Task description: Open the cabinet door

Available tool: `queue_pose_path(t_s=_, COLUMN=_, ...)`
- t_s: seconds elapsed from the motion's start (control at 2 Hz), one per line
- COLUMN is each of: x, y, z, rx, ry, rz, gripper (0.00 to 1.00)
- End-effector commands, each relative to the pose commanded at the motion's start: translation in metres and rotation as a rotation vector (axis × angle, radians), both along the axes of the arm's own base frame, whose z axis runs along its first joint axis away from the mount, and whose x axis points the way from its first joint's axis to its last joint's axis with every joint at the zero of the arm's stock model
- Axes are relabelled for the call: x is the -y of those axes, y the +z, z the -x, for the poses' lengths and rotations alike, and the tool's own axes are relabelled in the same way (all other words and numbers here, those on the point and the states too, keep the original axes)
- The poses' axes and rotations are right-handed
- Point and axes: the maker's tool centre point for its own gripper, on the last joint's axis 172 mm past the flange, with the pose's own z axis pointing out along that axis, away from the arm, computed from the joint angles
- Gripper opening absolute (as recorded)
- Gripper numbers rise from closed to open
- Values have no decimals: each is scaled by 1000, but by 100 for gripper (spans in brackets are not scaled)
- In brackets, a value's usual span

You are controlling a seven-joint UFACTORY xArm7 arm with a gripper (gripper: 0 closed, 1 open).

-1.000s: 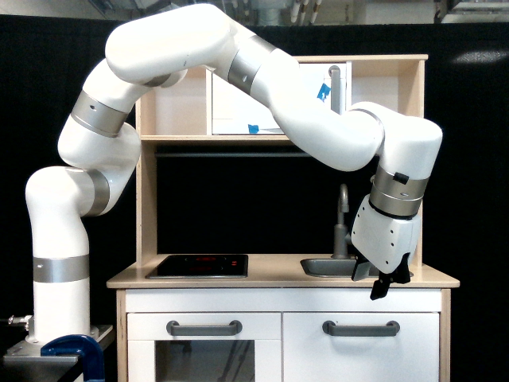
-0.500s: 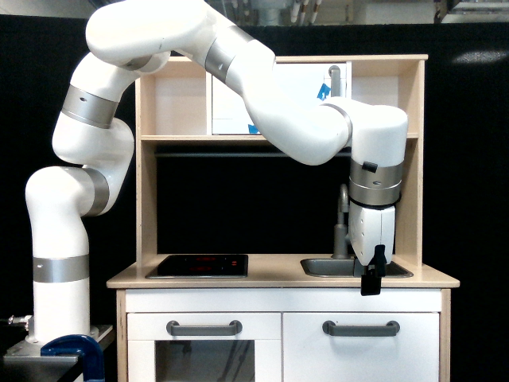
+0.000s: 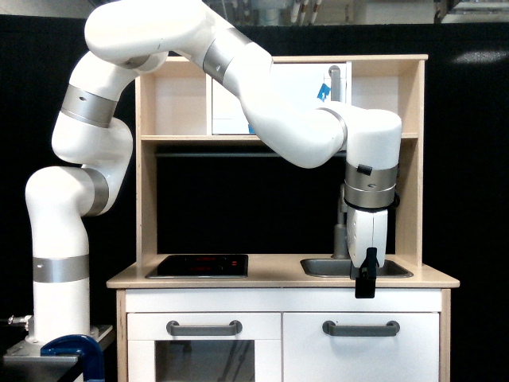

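The cabinet door (image 3: 362, 356) is the plain white panel at the lower right of the toy kitchen. It is closed, and a horizontal grey bar handle (image 3: 360, 327) runs near its top edge. My gripper (image 3: 364, 284) hangs pointing down in front of the counter's front edge, a little above that handle and almost straight over its middle, not touching it. It is turned edge-on to the camera, so only one dark finger shows and the gap between the fingers is hidden.
Left of the cabinet door is a white door with a glass window (image 3: 203, 360) and its own grey handle (image 3: 203, 327). The counter (image 3: 274, 278) carries a black hob (image 3: 199, 265) and a sink (image 3: 326, 268) with a faucet (image 3: 342, 207). An upper white door with blue tape (image 3: 318, 83) sits behind the arm.
The wrist has swung to the exterior view's left and turned from angled to vertical, with the gripper now edge-on. Over the last half second it shifted slightly left.
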Motion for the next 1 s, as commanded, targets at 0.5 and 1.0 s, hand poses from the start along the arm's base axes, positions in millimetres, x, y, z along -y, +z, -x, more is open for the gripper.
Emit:
queue_pose_path(t_s=0.5, x=-6, y=-3, z=-2, rx=34, ry=79, rz=-19, gripper=100)
queue_pose_path(t_s=1.0, x=-19, y=-23, z=-10, rx=34, ry=79, rz=-19, gripper=100)
